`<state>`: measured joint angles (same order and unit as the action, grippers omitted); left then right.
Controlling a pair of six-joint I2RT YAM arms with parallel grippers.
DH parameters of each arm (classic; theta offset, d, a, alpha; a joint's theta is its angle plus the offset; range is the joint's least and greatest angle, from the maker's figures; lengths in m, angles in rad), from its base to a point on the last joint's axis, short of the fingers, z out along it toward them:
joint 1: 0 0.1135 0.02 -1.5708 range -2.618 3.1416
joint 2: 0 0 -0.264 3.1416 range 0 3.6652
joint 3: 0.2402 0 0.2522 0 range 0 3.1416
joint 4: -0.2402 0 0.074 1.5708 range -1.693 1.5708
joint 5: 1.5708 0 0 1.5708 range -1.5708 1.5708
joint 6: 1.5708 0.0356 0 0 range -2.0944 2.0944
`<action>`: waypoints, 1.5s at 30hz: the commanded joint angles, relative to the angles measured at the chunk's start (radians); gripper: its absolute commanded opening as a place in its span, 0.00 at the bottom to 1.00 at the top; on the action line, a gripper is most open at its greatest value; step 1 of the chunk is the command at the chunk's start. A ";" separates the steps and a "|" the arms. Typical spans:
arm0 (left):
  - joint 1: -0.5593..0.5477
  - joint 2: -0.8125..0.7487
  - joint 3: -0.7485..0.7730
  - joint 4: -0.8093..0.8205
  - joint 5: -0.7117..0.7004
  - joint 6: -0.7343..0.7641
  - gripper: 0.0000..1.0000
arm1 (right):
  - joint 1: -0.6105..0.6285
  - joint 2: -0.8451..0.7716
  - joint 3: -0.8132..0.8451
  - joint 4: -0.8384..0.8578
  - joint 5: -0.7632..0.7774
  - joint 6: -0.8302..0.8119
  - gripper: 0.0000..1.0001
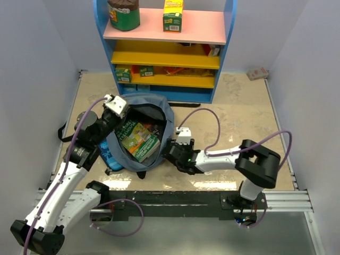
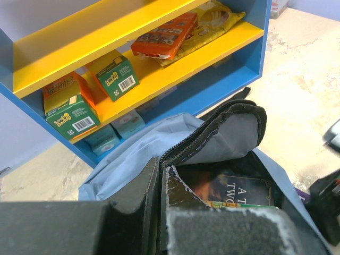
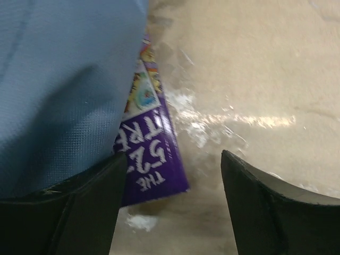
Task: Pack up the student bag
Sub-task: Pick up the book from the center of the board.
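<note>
The student bag [image 1: 159, 109], grey-blue fabric, lies open mid-table with a green book [image 1: 139, 141] inside. My left gripper [image 1: 116, 104] is shut on the bag's zippered rim at its upper left. In the left wrist view the fingers [image 2: 138, 191] pinch that rim [image 2: 212, 127], and a dark book [image 2: 239, 187] shows inside. My right gripper [image 1: 175, 151] is low at the bag's right side, open. In the right wrist view a purple book [image 3: 154, 159] lies on the table, partly under the bag's fabric [image 3: 64, 90]. Its corner sits between the spread jaws, close to the left finger [image 3: 79, 207].
A blue shelf unit [image 1: 226, 48] with pink and yellow boards stands behind the bag. It holds a jar [image 1: 124, 13] and green and yellow boxes [image 1: 172, 15]. A bright-blue pencil case [image 1: 109, 156] lies against the bag's left side. A small packet [image 1: 258, 73] rests at the back right.
</note>
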<state>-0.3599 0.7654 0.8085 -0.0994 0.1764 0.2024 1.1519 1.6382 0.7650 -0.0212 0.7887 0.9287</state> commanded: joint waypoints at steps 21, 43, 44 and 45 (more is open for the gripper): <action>0.007 -0.002 0.067 0.181 -0.261 0.074 0.04 | 0.172 0.172 0.135 0.348 -0.107 -0.470 0.90; 0.006 0.093 0.224 0.273 -0.247 0.072 0.04 | 0.187 0.322 0.195 0.130 -0.039 -0.473 0.84; 0.006 0.103 0.236 0.276 -0.242 0.065 0.04 | 0.189 0.336 0.203 0.116 -0.037 -0.450 0.83; 0.006 0.109 0.257 0.277 -0.235 0.055 0.04 | 0.189 0.342 0.204 0.101 -0.034 -0.441 0.82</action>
<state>-0.3538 0.8795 0.9165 -0.0853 -0.0616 0.2546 1.3304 1.9118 0.9596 0.2134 0.8215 0.3992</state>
